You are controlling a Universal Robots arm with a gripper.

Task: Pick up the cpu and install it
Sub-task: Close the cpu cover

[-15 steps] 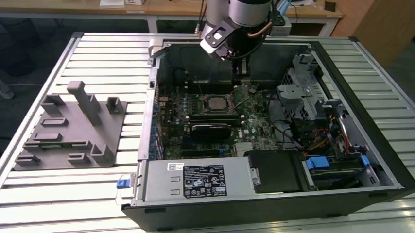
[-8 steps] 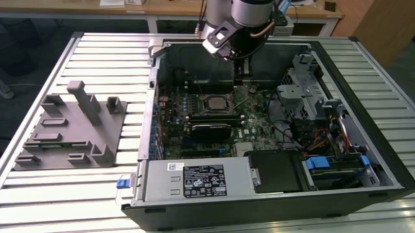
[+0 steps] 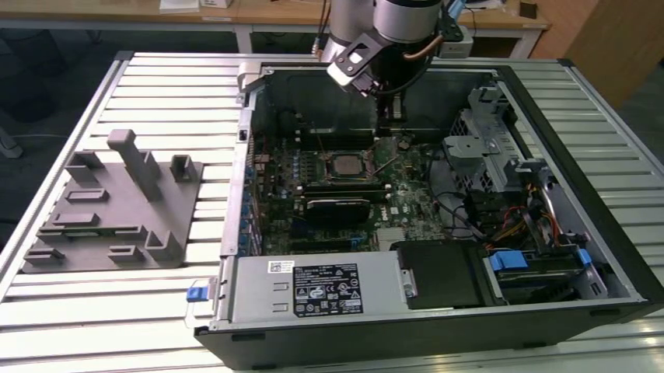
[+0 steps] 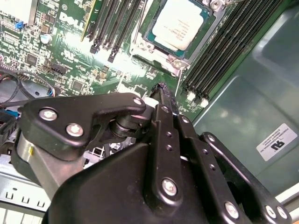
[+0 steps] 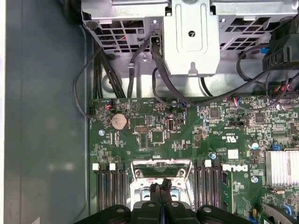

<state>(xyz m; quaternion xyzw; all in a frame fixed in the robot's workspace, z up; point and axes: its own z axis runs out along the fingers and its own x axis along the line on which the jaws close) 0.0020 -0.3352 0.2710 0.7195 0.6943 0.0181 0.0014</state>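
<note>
Seated in the socket at the middle of the green board (image 3: 415, 194), the cpu (image 3: 343, 165) lies flat with its pale metal top bare. Seen in the exterior view, the gripper (image 3: 387, 134) hangs near it at one o'clock, above the board. In the second wrist view its fingers (image 4: 163, 121) are pressed together with nothing between them. Board and cpu sit inside an open computer case (image 3: 415, 334). Well apart at nine o'clock, a grey tray (image 3: 104, 225) with upright posts rests on the slatted table (image 3: 155, 78).
</note>
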